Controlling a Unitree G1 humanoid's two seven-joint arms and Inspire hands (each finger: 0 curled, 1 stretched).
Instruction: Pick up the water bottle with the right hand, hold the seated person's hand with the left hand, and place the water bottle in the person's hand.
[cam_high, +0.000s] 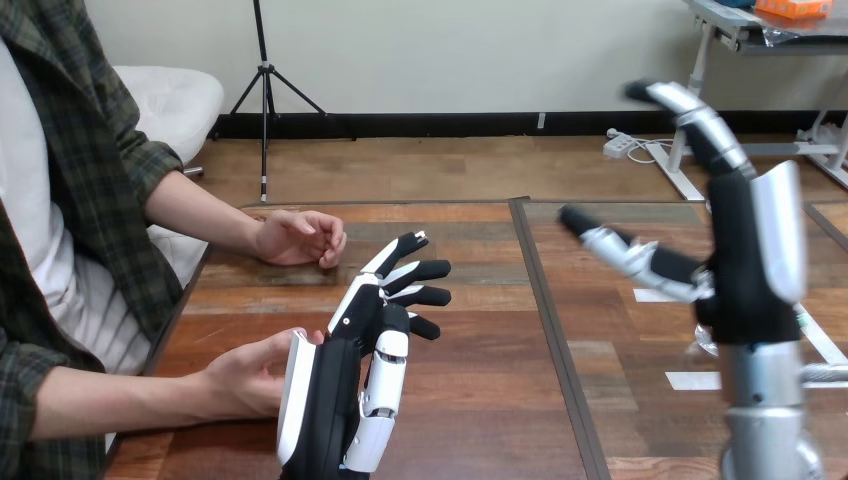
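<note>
brown wooden table (478, 405), black-and-white left robot hand (335, 385)

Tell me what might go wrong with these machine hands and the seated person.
The black-and-white left hand lies open right beside the person's lower hand; closing carelessly might pinch it. The raised, open black-and-white right hand hides part of the brown wooden table from the camera, so a reach there may miss.

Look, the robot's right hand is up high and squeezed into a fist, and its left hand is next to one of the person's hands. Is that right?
Not quite. The head view shows the right hand up high with its fingers stretched out, not in a fist. The left hand is indeed next to the person's lower hand.
</note>
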